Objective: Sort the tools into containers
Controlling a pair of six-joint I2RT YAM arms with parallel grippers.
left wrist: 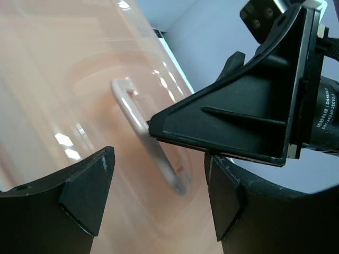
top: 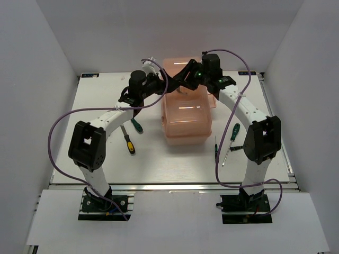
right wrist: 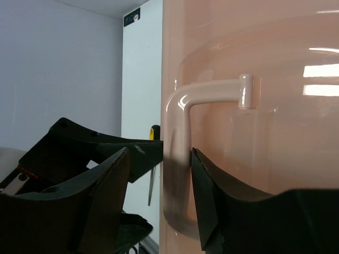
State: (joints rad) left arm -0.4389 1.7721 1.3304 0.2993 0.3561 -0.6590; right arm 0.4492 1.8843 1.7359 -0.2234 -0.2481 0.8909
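Evidently the step is opening: the right gripper (right wrist: 159, 159) straddles the lid handle (right wrist: 212, 90) of the toolbox (top: 185, 114), mid-table, fingers unclamped. The left gripper (left wrist: 159, 159) gapes beside it, empty. Next: pinch, lift. Screwdrivers (top: 128, 144) lie left and right.

Robot test lab, closed in by plain white walls (top: 32, 79).
Two black-and-white robot arms, a left arm (top: 87, 143) and a right arm (top: 259, 140), bolted side by side on metal rails (top: 175, 186) at the near edge of a white table (top: 175, 164). Long purple cables (top: 55, 127) looping out from both arms. A small green light (top: 199, 74) glowing on one black joint. Flat, even light and bare white boards all round, like a test booth. On the table, a pink see-through toolbox (top: 185, 119) and some small screwdrivers (top: 129, 145).
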